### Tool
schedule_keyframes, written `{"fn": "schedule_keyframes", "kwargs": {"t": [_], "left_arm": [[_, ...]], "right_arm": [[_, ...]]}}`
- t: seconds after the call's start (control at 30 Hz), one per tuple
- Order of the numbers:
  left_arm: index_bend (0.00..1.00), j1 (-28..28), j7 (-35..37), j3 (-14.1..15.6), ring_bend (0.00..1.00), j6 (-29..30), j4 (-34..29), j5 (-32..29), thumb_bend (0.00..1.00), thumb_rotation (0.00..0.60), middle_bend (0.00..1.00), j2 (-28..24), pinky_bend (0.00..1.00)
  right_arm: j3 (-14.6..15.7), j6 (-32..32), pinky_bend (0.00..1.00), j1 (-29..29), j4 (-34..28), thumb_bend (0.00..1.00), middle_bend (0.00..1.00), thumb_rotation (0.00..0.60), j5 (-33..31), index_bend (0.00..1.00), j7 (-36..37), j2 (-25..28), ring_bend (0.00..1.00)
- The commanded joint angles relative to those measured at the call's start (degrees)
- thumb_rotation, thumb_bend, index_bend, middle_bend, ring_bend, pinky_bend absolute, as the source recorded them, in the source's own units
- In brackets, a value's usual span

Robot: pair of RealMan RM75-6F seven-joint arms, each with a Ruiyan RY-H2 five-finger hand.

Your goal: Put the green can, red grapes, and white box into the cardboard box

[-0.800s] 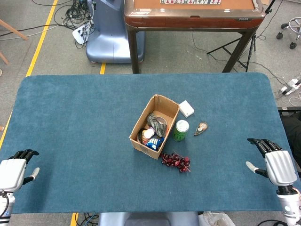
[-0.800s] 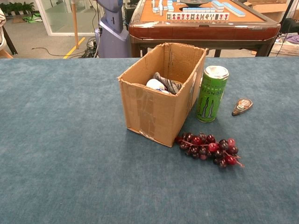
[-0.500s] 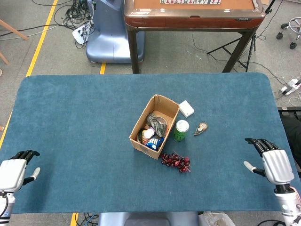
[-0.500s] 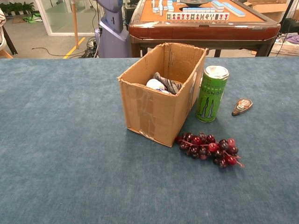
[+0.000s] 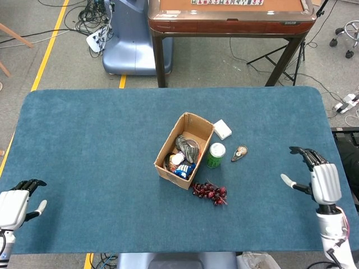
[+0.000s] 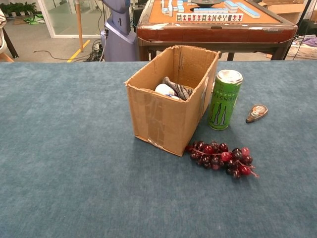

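Note:
The open cardboard box stands mid-table with several items inside. A green can stands upright just right of it. Red grapes lie in front of the can, by the box's near corner. The white box lies behind the can; the chest view hides it. My right hand hovers open at the table's right edge, far from the objects. My left hand sits open at the near left corner, holding nothing. Neither hand shows in the chest view.
A small brown teardrop-shaped object lies right of the can. A wooden mahjong table stands behind the blue table, with a grey robot base and cables on the floor.
My right hand has risen and moved forward and a little inward along the right edge. My left hand has barely moved. The objects have not moved.

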State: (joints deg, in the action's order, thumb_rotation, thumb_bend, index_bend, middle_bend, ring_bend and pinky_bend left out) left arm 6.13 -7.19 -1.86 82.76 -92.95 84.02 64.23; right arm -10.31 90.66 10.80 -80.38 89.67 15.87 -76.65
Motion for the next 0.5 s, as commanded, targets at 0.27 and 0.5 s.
{"fn": "schedule_keyframes", "kwargs": {"t": [0.27,0.5], "left_arm": [[0.32,0.14,1.32,0.15,0.32,-0.58,-0.04,0.03,0.28,0.600,0.36,-0.51,0.53],[0.32,0.16,1.75,0.28,0.32,-0.95,-0.43,-0.14,0.28,0.600,0.36,-0.91,0.53]], "right_arm": [[-1.96,-6.72,0.48,5.36,-2.89,0.00,0.38,0.600,-2.16,0.28,2.92,-2.12,0.31],[-2.67,-11.26,0.48,8.65,-1.94,0.00,0.38,0.600,-4.11,0.28,6.82,-4.99,0.31]]}}
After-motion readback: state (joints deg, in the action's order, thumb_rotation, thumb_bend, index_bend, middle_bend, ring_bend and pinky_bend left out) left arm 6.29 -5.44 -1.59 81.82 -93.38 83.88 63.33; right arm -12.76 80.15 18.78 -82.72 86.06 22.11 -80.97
